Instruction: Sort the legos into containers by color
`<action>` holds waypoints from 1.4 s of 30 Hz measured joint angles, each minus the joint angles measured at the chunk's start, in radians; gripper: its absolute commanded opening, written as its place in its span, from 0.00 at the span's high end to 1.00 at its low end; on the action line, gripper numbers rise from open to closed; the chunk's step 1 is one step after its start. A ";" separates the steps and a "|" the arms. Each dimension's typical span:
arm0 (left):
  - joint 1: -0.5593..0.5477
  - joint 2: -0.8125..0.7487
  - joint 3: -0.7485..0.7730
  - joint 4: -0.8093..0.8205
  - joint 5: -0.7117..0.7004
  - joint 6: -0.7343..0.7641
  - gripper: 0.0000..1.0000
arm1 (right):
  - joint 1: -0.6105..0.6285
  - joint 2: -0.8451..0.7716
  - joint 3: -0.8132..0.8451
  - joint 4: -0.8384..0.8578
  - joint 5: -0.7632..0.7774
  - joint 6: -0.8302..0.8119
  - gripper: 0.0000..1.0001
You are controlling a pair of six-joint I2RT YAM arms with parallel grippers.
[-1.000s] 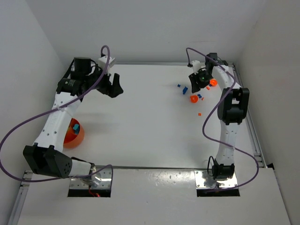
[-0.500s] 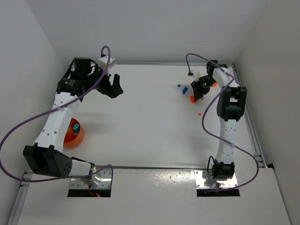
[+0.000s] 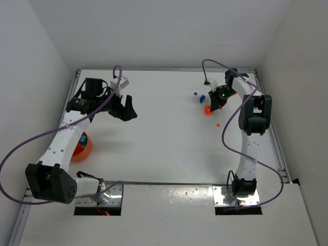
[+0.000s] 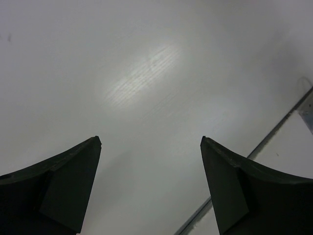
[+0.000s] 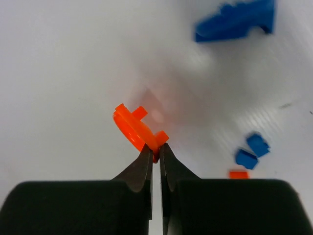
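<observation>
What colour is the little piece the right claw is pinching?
The piece is orange, clearest in the right wrist view.

Smooth, glossy plastic is shown by the orange lego and the blue lego, and a finely streaked, softly sheened finish by the white table.

White table: orange bowl at near left, blue brick inside; far right, blue bricks, orange piece at right gripper, orange bit nearer; left gripper over far left
</observation>
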State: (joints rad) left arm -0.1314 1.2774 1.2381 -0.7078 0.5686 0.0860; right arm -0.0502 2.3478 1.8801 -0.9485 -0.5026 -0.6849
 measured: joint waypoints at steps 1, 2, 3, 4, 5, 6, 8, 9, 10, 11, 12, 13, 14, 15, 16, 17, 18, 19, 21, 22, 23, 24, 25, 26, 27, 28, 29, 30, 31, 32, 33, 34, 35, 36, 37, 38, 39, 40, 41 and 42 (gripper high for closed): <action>0.000 -0.014 -0.027 0.002 0.021 -0.014 0.11 | 0.009 -0.034 -0.033 0.003 -0.016 0.006 0.99; 0.000 -0.026 -0.047 0.007 0.042 -0.025 0.13 | 0.020 -0.065 -0.051 0.002 -0.033 0.015 1.00; 0.000 -0.037 -0.060 0.011 0.065 -0.043 0.14 | 0.038 -0.100 -0.060 0.003 -0.054 0.033 1.00; 0.000 -0.041 -0.066 0.021 0.084 -0.056 0.16 | 0.060 -0.133 -0.060 0.010 -0.079 0.053 1.00; 0.000 -0.042 -0.067 0.035 0.103 -0.072 0.18 | 0.089 -0.167 -0.060 0.023 -0.105 0.079 1.00; 0.000 -0.040 -0.067 0.055 0.120 -0.089 0.20 | 0.117 -0.198 -0.058 0.037 -0.131 0.107 1.00; 0.000 -0.023 -0.067 0.108 0.154 -0.132 0.22 | 0.196 -0.264 -0.056 0.077 -0.179 0.184 1.00; -0.001 -0.005 -0.064 0.133 0.173 -0.157 0.22 | 0.240 -0.293 -0.057 0.101 -0.197 0.223 1.00; -0.004 0.015 -0.058 0.146 0.183 -0.174 0.22 | 0.285 -0.317 -0.057 0.127 -0.212 0.259 1.00; -0.008 0.041 -0.046 0.158 0.192 -0.190 0.22 | 0.325 -0.334 -0.057 0.154 -0.222 0.290 1.00; -0.015 0.065 -0.034 0.169 0.195 -0.202 0.21 | 0.370 -0.347 -0.056 0.179 -0.236 0.323 1.00; -0.028 0.094 -0.015 0.180 0.195 -0.213 0.21 | 0.417 -0.351 -0.041 0.187 -0.247 0.360 1.00; -0.038 0.112 -0.003 0.185 0.194 -0.221 0.21 | 0.444 -0.347 -0.028 0.194 -0.256 0.380 1.00; -0.050 0.126 0.008 0.193 0.193 -0.225 0.21 | 0.471 -0.332 0.008 0.185 -0.270 0.407 1.00; -0.064 0.134 0.018 0.198 0.192 -0.229 0.21 | 0.488 -0.314 0.044 0.182 -0.278 0.426 1.00; -0.074 0.139 0.024 0.204 0.191 -0.230 0.21 | 0.500 -0.290 0.086 0.181 -0.285 0.446 1.00; -0.082 0.141 0.030 0.210 0.190 -0.231 0.21 | 0.505 -0.272 0.115 0.187 -0.289 0.461 1.00; -0.089 0.142 0.035 0.220 0.190 -0.235 0.21 | 0.507 -0.262 0.130 0.189 -0.291 0.476 1.00; -0.098 0.142 0.042 0.227 0.190 -0.238 0.23 | 0.510 -0.256 0.136 0.190 -0.291 0.502 1.00; -0.101 0.142 0.043 0.234 0.189 -0.241 0.24 | 0.511 -0.256 0.136 0.189 -0.291 0.511 1.00; -0.103 0.142 0.044 0.240 0.186 -0.245 0.27 | 0.512 -0.256 0.136 0.190 -0.291 0.517 1.00; -0.103 0.142 0.045 0.245 0.182 -0.247 0.29 | 0.513 -0.256 0.136 0.192 -0.292 0.524 1.00; -0.103 0.142 0.045 0.248 0.175 -0.249 0.31 | 0.517 -0.256 0.136 0.193 -0.293 0.529 1.00; -0.104 0.142 0.045 0.249 0.169 -0.249 0.33 | 0.521 -0.256 0.136 0.192 -0.294 0.533 1.00; -0.104 0.142 0.045 0.252 0.161 -0.251 0.38 | 0.526 -0.256 0.136 0.191 -0.295 0.536 1.00; -0.104 0.142 0.045 0.253 0.151 -0.254 0.40 | 0.533 -0.256 0.136 0.192 -0.298 0.538 1.00; -0.104 0.142 0.045 0.254 0.143 -0.253 0.42 | 0.537 -0.256 0.136 0.192 -0.301 0.540 1.00; -0.104 0.142 0.045 0.256 0.136 -0.253 0.46 | 0.543 -0.256 0.136 0.192 -0.306 0.541 1.00; -0.104 0.142 0.045 0.261 0.128 -0.255 0.49 | 0.550 -0.256 0.136 0.191 -0.311 0.542 1.00; -0.104 0.142 0.045 0.265 0.122 -0.256 0.53 | 0.554 -0.256 0.136 0.192 -0.314 0.542 1.00; -0.104 0.142 0.045 0.269 0.117 -0.257 0.56 | 0.558 -0.256 0.136 0.192 -0.316 0.543 1.00; -0.104 0.142 0.046 0.271 0.112 -0.256 0.59 | 0.560 -0.256 0.136 0.191 -0.319 0.543 1.00; -0.104 0.142 0.046 0.273 0.108 -0.254 0.61 | 0.565 -0.256 0.136 0.189 -0.321 0.543 1.00; -0.104 0.142 0.046 0.275 0.102 -0.255 0.64 | 0.567 -0.256 0.136 0.188 -0.322 0.543 1.00; -0.104 0.142 0.046 0.276 0.097 -0.256 0.66 | 0.570 -0.256 0.136 0.187 -0.324 0.543 1.00; -0.104 0.142 0.046 0.277 0.092 -0.256 0.67 | 0.570 -0.256 0.136 0.187 -0.329 0.543 1.00; -0.104 0.142 0.046 0.277 0.090 -0.256 0.71 | 0.571 -0.256 0.136 0.186 -0.332 0.543 1.00; -0.104 0.142 0.046 0.277 0.089 -0.257 0.73 | 0.571 -0.256 0.136 0.186 -0.334 0.543 1.00; -0.104 0.142 0.046 0.277 0.090 -0.256 0.75 | 0.573 -0.256 0.136 0.186 -0.336 0.543 1.00; -0.105 0.142 0.046 0.279 0.089 -0.256 0.82 | 0.576 -0.256 0.136 0.186 -0.336 0.544 1.00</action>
State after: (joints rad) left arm -0.2359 1.4197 1.2839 -0.4290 0.6579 -0.1699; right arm 0.5259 2.0918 2.0159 -0.7628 -0.8391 -0.1413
